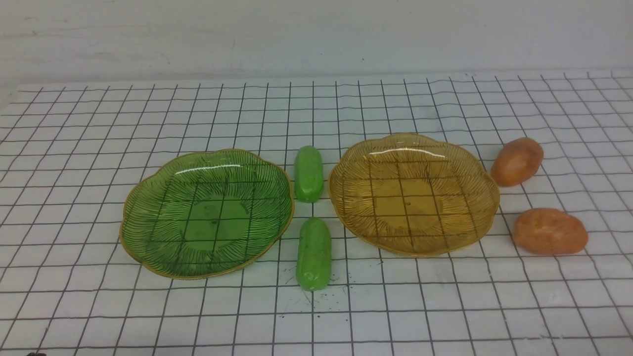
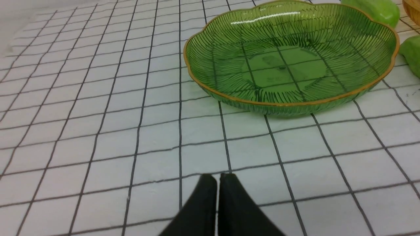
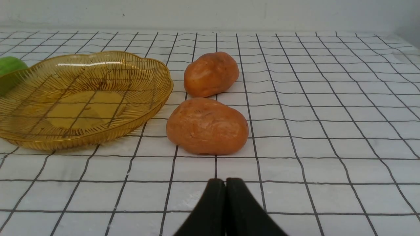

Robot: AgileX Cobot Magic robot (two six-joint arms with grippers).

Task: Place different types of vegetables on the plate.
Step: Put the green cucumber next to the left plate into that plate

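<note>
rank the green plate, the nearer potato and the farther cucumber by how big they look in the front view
1. green plate, by far the largest.
2. nearer potato.
3. farther cucumber, slimmer; it lies farther from the camera, so the real gap is unsure.

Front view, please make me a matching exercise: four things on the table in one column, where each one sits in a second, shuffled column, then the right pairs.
Things
1. green plate
2. amber plate
3. far cucumber
4. near potato

Places
A. rightmost thing on the table
B. in the gap between the two plates
C. leftmost thing on the table
D. between the far cucumber and the near potato

Pairs: 1-C, 2-D, 3-B, 4-A
</note>
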